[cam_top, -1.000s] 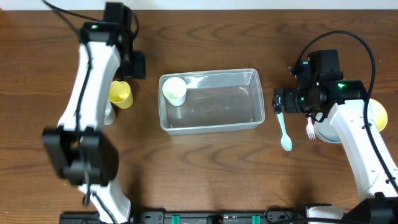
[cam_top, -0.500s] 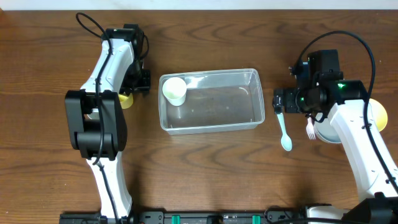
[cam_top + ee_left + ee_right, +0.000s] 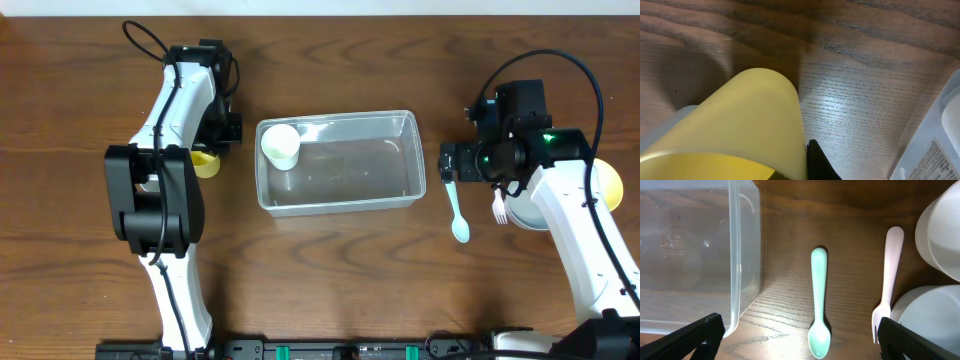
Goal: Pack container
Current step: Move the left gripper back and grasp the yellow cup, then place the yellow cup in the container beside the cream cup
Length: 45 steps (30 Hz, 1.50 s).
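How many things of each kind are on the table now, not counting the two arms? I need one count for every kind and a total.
container: 1
cups: 3 (white cup in the container, yellow cup, second white cup)
bowls: 3 (white bowl, second white bowl, yellow bowl)
mint-green spoon: 1
pink fork: 1
total: 9; the second white cup, half hidden beside the yellow cup, is counted.

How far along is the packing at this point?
Done: one white cup sits in the far-left corner of the container. In hand: the left hand is at the yellow cup beside the container, grip unclear; the right hand hangs open over the mint spoon. Left: that cup, the second white cup, the spoon, the pink fork and the white bowls lie outside the container.
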Each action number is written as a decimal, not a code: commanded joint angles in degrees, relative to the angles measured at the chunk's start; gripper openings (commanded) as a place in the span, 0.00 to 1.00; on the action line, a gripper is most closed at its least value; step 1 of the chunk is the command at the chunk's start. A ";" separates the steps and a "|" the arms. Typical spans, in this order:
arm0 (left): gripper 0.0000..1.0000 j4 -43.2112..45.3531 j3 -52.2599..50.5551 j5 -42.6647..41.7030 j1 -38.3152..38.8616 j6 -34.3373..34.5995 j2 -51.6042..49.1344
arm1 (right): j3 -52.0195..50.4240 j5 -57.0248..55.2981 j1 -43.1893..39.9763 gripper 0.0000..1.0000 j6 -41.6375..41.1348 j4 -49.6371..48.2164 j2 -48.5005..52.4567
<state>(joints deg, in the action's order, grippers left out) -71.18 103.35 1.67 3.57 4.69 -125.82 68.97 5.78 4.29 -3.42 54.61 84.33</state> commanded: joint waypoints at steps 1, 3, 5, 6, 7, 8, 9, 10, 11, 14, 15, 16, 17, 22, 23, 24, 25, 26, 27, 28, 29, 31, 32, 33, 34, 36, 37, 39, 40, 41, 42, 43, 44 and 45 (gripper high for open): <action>0.06 -1.75 1.75 -0.13 -0.28 0.33 1.11 | 1.16 0.02 -0.59 0.99 0.52 0.11 0.00; 0.06 -3.17 3.48 -0.13 -0.22 0.35 3.04 | 1.16 0.02 -0.59 0.99 0.52 0.09 0.00; 0.06 -4.48 5.05 -0.15 0.11 0.37 6.21 | 1.16 0.02 -0.59 0.99 0.52 0.09 0.00; 0.06 -5.09 5.75 -0.17 0.42 0.39 8.00 | 1.16 0.02 -0.59 0.99 0.52 0.09 0.00; 0.06 -5.75 6.36 -0.20 0.85 0.44 10.01 | 1.16 0.02 -0.59 0.99 0.52 0.09 0.00; 0.05 -6.38 6.84 -0.20 1.57 0.59 12.76 | 1.16 0.02 -0.59 0.99 0.52 0.11 0.00; 0.06 -6.78 6.99 -0.37 2.47 0.63 15.67 | 1.16 0.02 -0.59 0.99 0.52 0.09 0.00; 0.06 -7.06 6.99 -1.14 3.41 0.63 18.14 | 1.16 0.02 -0.59 0.99 0.52 0.09 0.00; 0.06 -7.34 6.99 -2.49 4.70 1.11 21.00 | 1.16 0.02 -0.59 0.99 0.52 0.07 0.00; 0.06 -8.39 6.97 -5.40 9.73 2.10 27.61 | 1.16 0.02 -0.59 0.99 0.50 0.04 0.00; 0.06 -8.92 6.91 -5.35 11.80 2.10 29.18 | 1.16 0.04 -0.59 0.99 0.50 0.04 0.00; 0.06 -9.35 6.78 -5.35 13.68 2.10 30.29 | 1.16 0.02 -0.59 0.99 0.52 0.04 0.00; 0.06 -9.84 6.54 -5.35 15.93 2.10 31.15 | 1.16 0.02 -0.59 0.99 0.52 0.07 0.00; 0.06 -9.92 2.40 -5.16 24.37 1.16 31.50 | 1.16 0.04 -0.59 0.99 0.50 0.11 0.00; 0.06 -9.07 0.37 -5.11 25.53 0.92 31.50 | 1.16 0.04 -0.59 0.99 0.52 0.11 0.00; 0.06 -7.98 -1.84 -5.11 26.40 0.92 31.50 | 1.16 0.04 -0.59 0.99 0.50 0.13 0.00; 0.06 -7.06 -3.54 -5.14 26.84 0.70 31.50 | 1.16 0.04 -0.59 0.99 0.50 0.11 0.00; 0.06 -5.46 -6.16 -5.11 27.30 0.20 31.50 | 1.16 0.04 -0.59 0.99 0.52 0.11 0.00; 0.06 -3.96 -8.52 -5.14 27.52 -0.15 31.50 | 1.16 0.04 -0.59 0.99 0.52 0.11 0.00; 0.06 -1.97 -11.26 -5.14 27.54 -0.15 31.50 | 1.16 0.04 -0.59 0.99 0.52 0.11 0.00; 0.06 0.04 -13.92 -5.14 27.52 -0.31 31.50 | 1.16 0.04 -0.59 0.99 0.50 0.13 0.00; 0.06 3.72 -18.58 -5.11 27.28 -2.56 31.50 | 1.16 0.04 -0.59 0.99 0.50 0.13 0.00; 0.06 4.79 -19.76 -5.14 27.19 -3.17 31.50 | 1.16 0.04 -0.59 0.99 0.50 0.15 0.00; 0.06 6.14 -21.05 -5.14 27.08 -3.91 31.50 | 1.16 0.04 -0.59 0.99 0.50 0.20 0.00; 0.06 7.43 -22.14 -5.14 26.95 -4.59 31.50 | 1.16 0.04 -0.59 0.99 0.50 0.22 0.00; 0.06 9.68 -23.65 -5.11 26.67 -5.77 31.47 | 1.16 0.04 -0.59 0.99 0.50 0.31 0.00; 0.06 10.67 -24.15 -5.11 26.58 -6.25 31.47 | 1.16 0.04 -0.59 0.99 0.50 0.31 0.00; 0.06 12.57 -24.98 -5.11 26.23 -7.15 31.47 | 1.16 0.04 -0.59 0.99 0.50 0.37 0.00; 0.06 13.53 -25.42 -5.11 26.03 -7.30 31.47 | 1.16 0.04 -0.59 0.99 0.50 0.42 0.00; 0.06 14.53 -25.94 -5.11 25.83 -7.28 31.47 | 1.16 0.04 -0.59 0.99 0.50 0.46 0.00; 0.06 15.28 -26.38 -5.11 25.66 -7.28 31.45 | 1.16 0.04 -0.59 0.99 0.50 0.48 0.00; 0.06 16.04 -26.84 -5.11 25.49 -7.28 31.36 | 1.16 0.04 -0.59 0.99 0.50 0.48 0.00; 0.06 16.52 -27.17 -5.11 25.46 -7.30 31.21 | 1.16 0.04 -0.59 0.99 0.50 0.48 0.00; 0.06 16.79 -27.28 -5.11 25.46 -7.52 30.84 | 1.16 0.04 -0.59 0.99 0.50 0.48 0.00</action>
<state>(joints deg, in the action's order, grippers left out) -54.92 77.12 -3.70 29.47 -1.32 -94.50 69.06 5.80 4.29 -3.42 55.05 84.33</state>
